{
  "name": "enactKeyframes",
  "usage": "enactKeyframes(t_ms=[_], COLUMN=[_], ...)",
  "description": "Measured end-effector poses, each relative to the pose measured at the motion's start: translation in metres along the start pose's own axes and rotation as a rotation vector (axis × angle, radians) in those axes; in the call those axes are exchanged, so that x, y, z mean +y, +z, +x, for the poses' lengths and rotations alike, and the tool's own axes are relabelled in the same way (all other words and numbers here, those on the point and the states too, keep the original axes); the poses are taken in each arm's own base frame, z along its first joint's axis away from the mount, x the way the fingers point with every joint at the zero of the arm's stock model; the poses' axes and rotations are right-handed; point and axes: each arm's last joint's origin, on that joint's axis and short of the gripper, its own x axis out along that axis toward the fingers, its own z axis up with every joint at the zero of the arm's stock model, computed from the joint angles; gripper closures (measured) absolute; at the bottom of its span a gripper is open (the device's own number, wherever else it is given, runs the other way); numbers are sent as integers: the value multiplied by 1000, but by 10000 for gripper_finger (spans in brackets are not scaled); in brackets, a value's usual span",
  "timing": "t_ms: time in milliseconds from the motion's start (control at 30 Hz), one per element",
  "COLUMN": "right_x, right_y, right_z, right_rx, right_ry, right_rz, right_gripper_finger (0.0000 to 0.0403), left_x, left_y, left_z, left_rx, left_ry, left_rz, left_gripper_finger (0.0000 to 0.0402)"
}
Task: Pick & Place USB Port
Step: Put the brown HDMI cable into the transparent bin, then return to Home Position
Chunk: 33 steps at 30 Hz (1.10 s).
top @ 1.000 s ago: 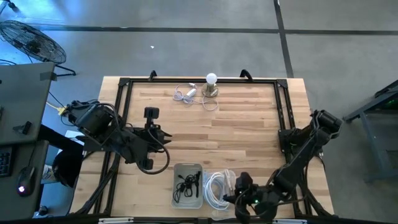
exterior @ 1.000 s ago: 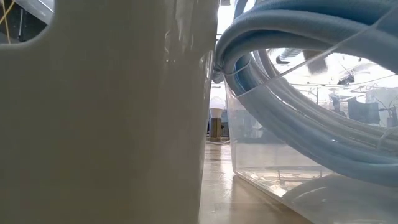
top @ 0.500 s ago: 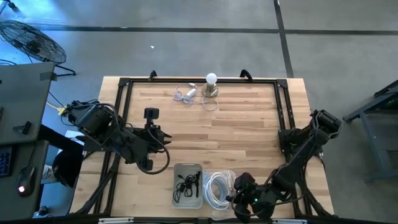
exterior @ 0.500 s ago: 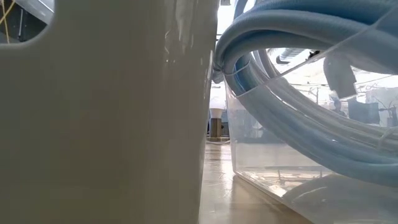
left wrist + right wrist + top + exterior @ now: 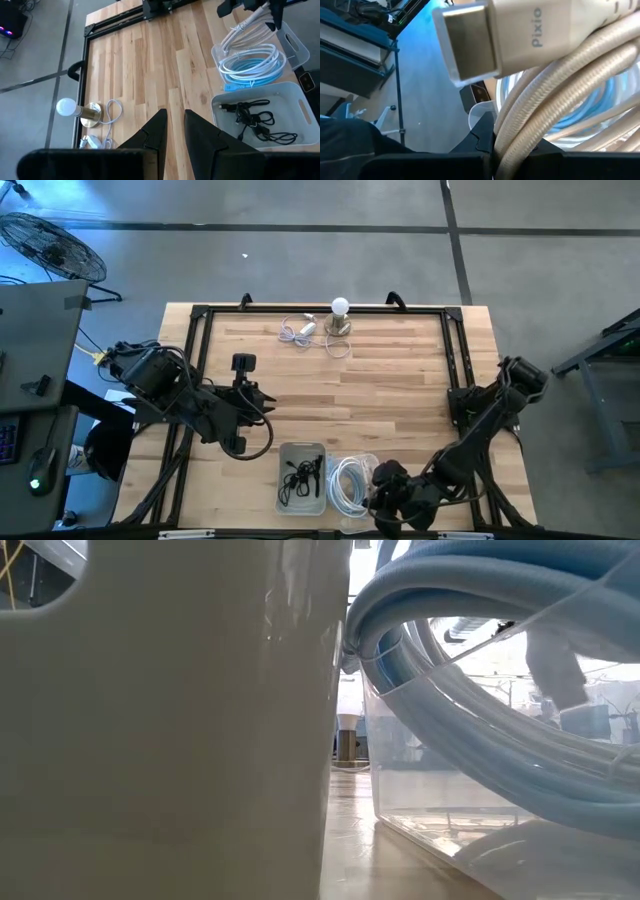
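We see even, bright daylight overhead with soft shadows; the low view's near bin wall (image 5: 170, 720) blurs, its background glaring white.

Wooden table (image 5: 380, 395) with lamp (image 5: 340, 318), white cable (image 5: 298, 332), and two bins (image 5: 302, 478) of cables.

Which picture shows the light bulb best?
The left wrist view shows the light bulb best: the whole round bulb on its brass base, lying sideways in that picture. The high view shows it small, at the table's far edge. The low view catches only a sliver; the right wrist view misses it.
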Motion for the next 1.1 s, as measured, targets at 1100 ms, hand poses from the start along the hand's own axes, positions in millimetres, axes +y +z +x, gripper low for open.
enactKeyframes(t_ms=[1100], right_x=[-11], right_y=[65], right_z=[16], right_rx=[-26], right_ry=[108], right_rz=[-149], right_gripper_finger=[261], left_x=[-14], left_y=[-11], left_z=[24], left_rx=[109], left_ry=[3], left_rz=[62], left_gripper_finger=[339])
